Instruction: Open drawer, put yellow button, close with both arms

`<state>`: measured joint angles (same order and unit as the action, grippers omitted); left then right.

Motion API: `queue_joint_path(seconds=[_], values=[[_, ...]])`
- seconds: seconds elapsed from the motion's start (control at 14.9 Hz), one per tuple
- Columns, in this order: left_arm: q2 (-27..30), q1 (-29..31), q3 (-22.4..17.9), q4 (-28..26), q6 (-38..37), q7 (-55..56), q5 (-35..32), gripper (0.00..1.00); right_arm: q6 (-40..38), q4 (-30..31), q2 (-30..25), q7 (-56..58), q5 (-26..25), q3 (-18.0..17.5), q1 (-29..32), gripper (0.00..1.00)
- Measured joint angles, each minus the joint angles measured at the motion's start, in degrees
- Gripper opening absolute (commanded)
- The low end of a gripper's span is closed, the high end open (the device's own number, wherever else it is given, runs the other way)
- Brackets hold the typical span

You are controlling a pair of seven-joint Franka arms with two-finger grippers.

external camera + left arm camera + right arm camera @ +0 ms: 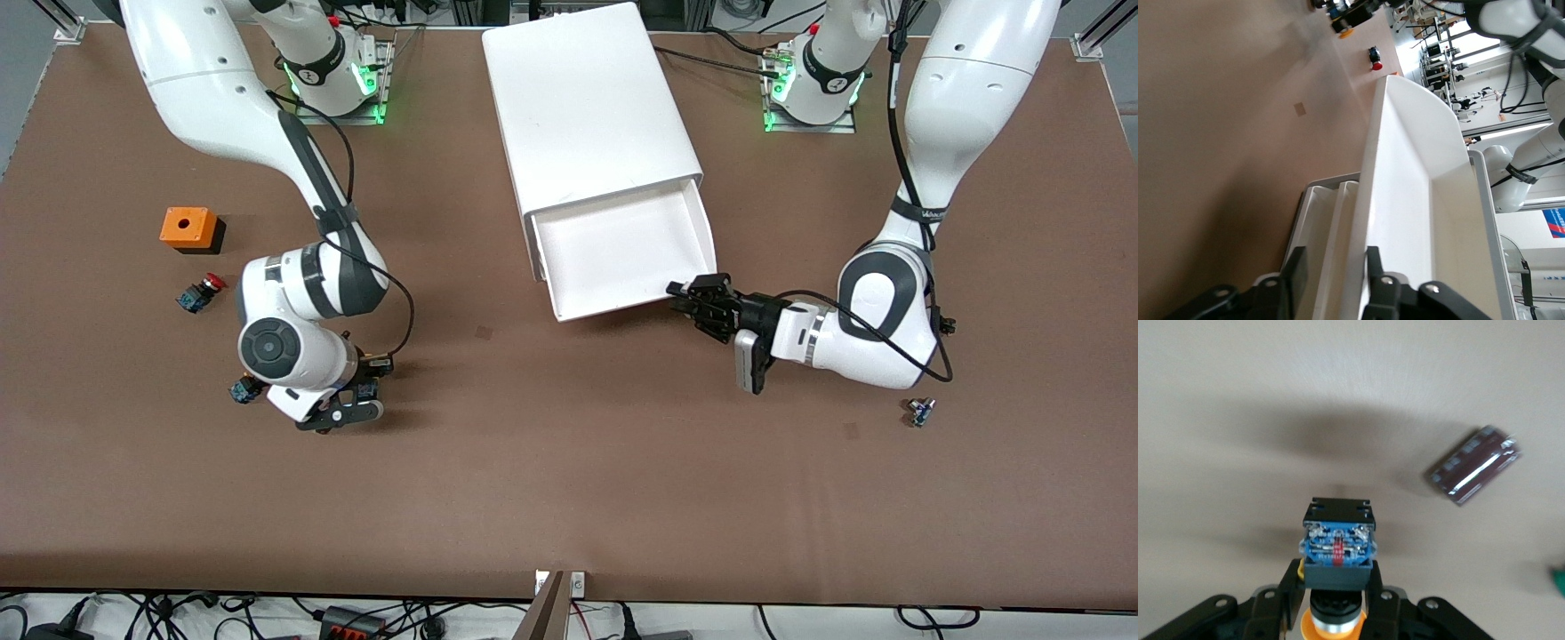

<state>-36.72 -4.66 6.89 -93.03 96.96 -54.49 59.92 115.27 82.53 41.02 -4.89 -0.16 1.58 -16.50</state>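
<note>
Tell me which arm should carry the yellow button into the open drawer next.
Right. The right gripper is already shut on the yellow button above the table. The left gripper sits at the drawer front edge, holding no button.

The drawer point(622, 253) is standing pulled out of the cabinet point(587, 107), toward the front camera

Robotics lab: two bench-mounted arms point(293, 293) on a brown table point(569, 480), aluminium framing upper corners, cables point(356, 618) along bottom edge.
</note>
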Motion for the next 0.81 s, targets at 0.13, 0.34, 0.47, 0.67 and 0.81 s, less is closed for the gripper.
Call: queue_joint_path(seconds=[0.13,0.34,0.47,0.67,0.81], values=[[0.02,0.68,-0.20,0.65,-0.95,1.37,-0.11,1.00,-7.17,-6.65,-1.02,0.00,0.00,-0.07,-0.48,0.00],[0.84,1.80,-0.21,3.34,-5.73,10.49,-0.49,1.00,-10.98,-13.12,-2.52,0.00,0.01,-0.18,-1.99,0.00],[2.23,2.05,-0.17,5.75,-8.05,18.00,-4.58,1.00,-11.93,-15.41,-4.22,0.00,0.03,-0.28,-4.04,0.00],[4.87,2.03,0.05,8.74,-10.13,29.73,-12.99,1.00,-13.31,-16.45,-8.26,-0.43,0.05,-0.32,-8.54,0.00],[6.37,1.93,0.45,10.59,-11.92,37.42,-19.87,1.00,-13.68,-16.90,-10.88,-3.25,0.06,-0.38,-11.82,0.00]])
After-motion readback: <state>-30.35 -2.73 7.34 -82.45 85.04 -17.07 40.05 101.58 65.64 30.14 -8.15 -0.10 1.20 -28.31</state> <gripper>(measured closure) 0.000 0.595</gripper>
